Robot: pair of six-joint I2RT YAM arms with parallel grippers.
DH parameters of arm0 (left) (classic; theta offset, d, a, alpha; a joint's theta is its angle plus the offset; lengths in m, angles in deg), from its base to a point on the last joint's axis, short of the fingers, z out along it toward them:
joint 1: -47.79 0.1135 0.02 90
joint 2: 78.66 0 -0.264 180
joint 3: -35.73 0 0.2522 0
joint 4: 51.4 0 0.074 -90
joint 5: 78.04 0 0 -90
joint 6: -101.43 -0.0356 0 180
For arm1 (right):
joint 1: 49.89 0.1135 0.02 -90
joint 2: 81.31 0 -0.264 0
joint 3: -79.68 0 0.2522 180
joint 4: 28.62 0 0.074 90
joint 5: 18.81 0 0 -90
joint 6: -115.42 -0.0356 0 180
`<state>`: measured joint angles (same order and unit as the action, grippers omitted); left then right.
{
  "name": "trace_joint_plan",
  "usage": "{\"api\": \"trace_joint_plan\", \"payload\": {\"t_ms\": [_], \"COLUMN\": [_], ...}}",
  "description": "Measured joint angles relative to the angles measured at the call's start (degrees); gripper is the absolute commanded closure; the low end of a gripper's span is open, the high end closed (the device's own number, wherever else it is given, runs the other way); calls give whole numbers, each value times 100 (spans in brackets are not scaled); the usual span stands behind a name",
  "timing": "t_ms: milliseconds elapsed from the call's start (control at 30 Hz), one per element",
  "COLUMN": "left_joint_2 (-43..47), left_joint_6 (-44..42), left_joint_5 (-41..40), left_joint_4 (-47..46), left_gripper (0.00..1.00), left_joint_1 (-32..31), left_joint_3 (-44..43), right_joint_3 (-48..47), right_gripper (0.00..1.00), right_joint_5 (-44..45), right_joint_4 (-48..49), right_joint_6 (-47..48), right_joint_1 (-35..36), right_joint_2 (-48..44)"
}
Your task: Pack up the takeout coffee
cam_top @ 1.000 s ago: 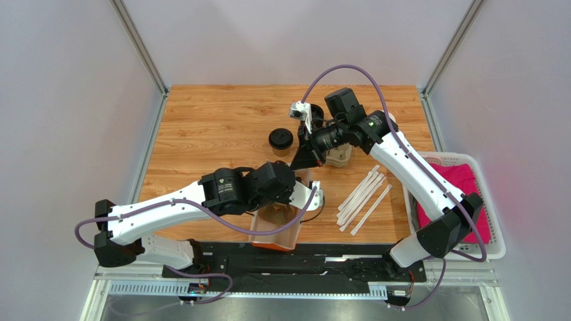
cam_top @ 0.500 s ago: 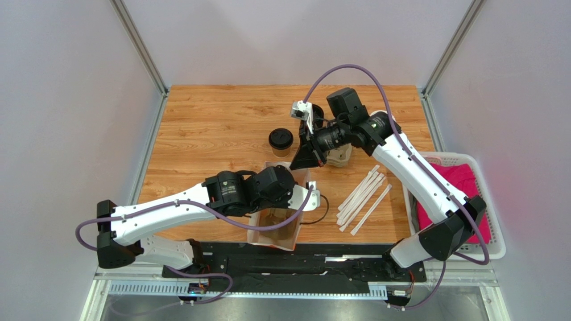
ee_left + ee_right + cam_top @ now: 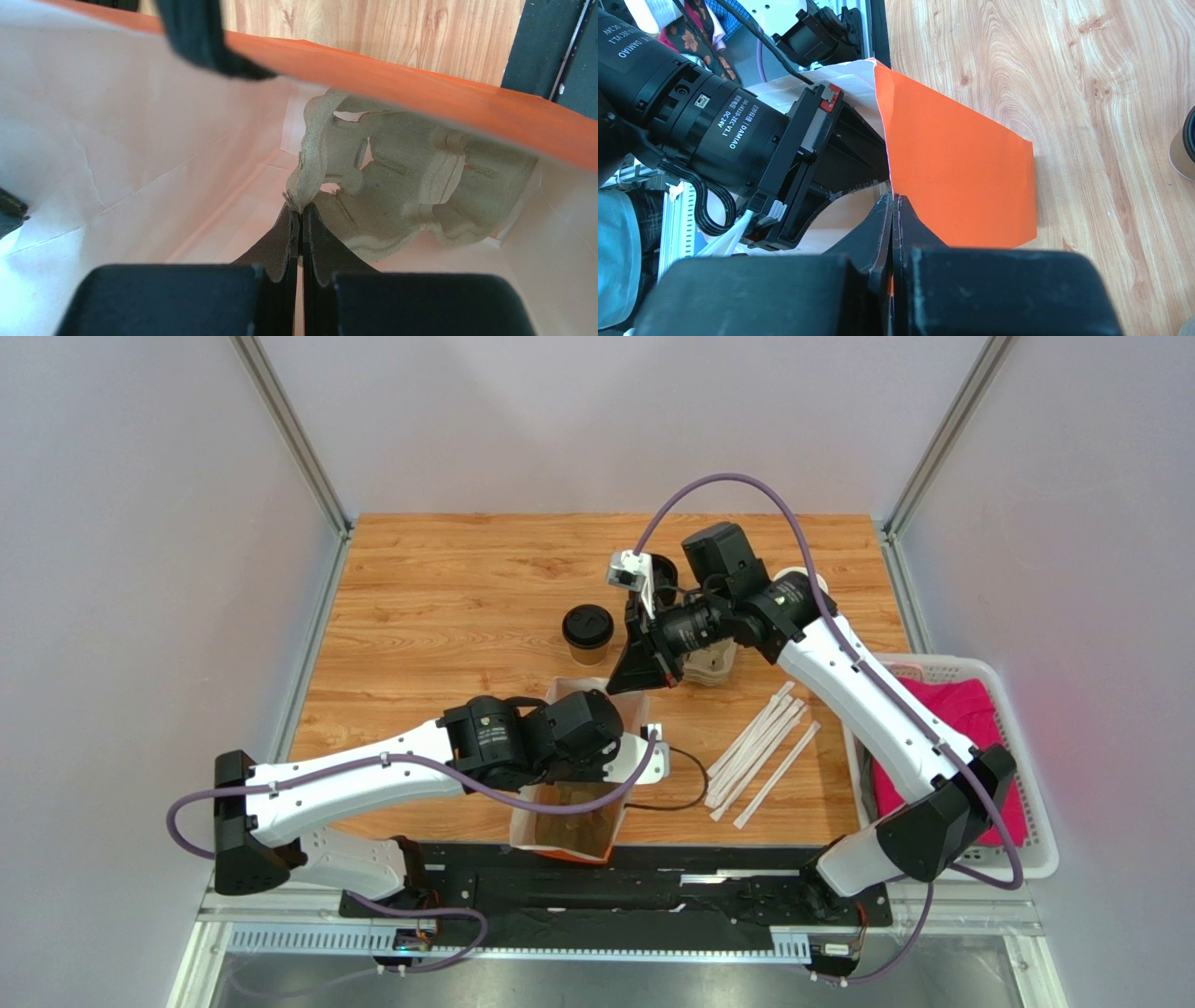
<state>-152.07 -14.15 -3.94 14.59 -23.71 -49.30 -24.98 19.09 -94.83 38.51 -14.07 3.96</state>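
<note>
So the takeout coffee [image 3: 589,627] is sitting upright on the table [image 3: 449,602] with its black lid on, just past the far side of the paper bag [image 3: 955,168] and a bit left of the right arm's wrist. Nothing is touching it, and the right wrist view shows bare wood between it and the bag. The bag is orange outside, white inside, and stands open at the near edge of the table. The left fingers [image 3: 306,222] are down inside it, pressed together and pinching the edge of a pulp cardboard cup carrier [image 3: 414,189], which is tilted up on edge against the bag's wall rather than lying flat. The right fingers [image 3: 901,217] are also squeezed together, clamped on the bag's far rim. Off to the right of the bag there's a loose bunch of white straws [image 3: 762,745] lying on the table. Past those, at the right edge, is a white basket [image 3: 968,667] with a pink cloth [image 3: 961,721] in it.
</note>
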Motion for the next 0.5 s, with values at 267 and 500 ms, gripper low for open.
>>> {"api": "trace_joint_plan", "payload": {"t_ms": [267,500], "left_joint_2": [-125,-203], "left_joint_6": [101,149], "left_joint_5": [20,35], "left_joint_4": [26,116], "left_gripper": [65,50], "left_joint_1": [7,28], "left_joint_3": [2,-149], "right_joint_3": [15,81], "right_gripper": [100,100], "right_joint_5": [-96,-155], "right_joint_4": [-11,-4], "right_joint_6": [87,201], "right_joint_1": [0,0], "right_joint_2": [0,-20]}}
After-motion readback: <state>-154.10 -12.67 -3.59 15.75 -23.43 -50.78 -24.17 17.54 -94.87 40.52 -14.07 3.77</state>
